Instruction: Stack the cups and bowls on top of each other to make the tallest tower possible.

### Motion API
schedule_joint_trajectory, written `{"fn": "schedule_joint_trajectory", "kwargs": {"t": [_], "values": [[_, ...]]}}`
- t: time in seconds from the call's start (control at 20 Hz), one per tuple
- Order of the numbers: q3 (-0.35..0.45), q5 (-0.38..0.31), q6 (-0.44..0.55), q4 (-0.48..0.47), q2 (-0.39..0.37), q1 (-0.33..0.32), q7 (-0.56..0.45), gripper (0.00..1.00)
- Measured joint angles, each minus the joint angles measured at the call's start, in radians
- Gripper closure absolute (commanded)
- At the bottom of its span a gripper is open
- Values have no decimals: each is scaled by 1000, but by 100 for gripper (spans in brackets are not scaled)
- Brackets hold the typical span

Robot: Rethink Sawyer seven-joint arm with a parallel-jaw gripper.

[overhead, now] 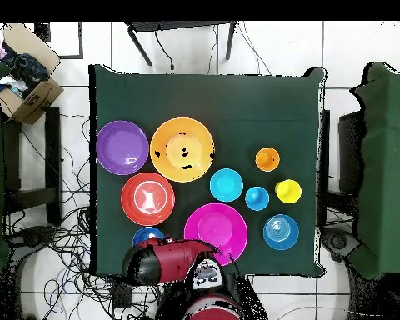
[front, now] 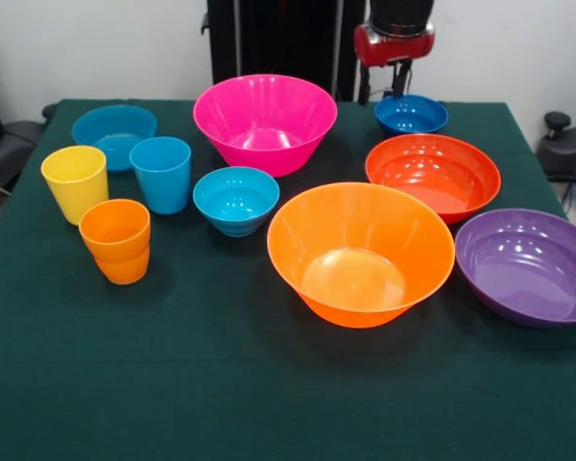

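No tower stands; every piece sits apart on the green cloth. Three cups are grouped at the left of the front view: yellow [front: 75, 182], light blue [front: 160, 174] and orange [front: 115, 240]. The bowls are spread out: large pink [front: 264, 123], large orange [front: 360, 252], red-orange [front: 432, 175], purple [front: 528, 264], small teal [front: 235, 200], shallow light blue [front: 114, 134] and small dark blue [front: 410, 113]. My gripper [front: 384, 96] hangs open and empty just above the dark blue bowl's far-left rim. In the overhead view the red arm head [overhead: 157, 260] covers part of the dark blue bowl [overhead: 147, 237].
The table [overhead: 237, 92] has bare cloth along the side away from the robot's base. Chairs stand around it, and a cardboard box [overhead: 28, 96] sits on the floor at the upper left. Cables lie on the floor.
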Motion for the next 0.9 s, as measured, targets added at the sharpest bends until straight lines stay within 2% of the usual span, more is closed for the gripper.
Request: {"fn": "schedule_joint_trajectory", "kwargs": {"t": [0.4,0.9], "values": [[-18,-36,-38,-8,96,6,0,0],[-16,-64,-49,-12,145,-17,0,0]]}}
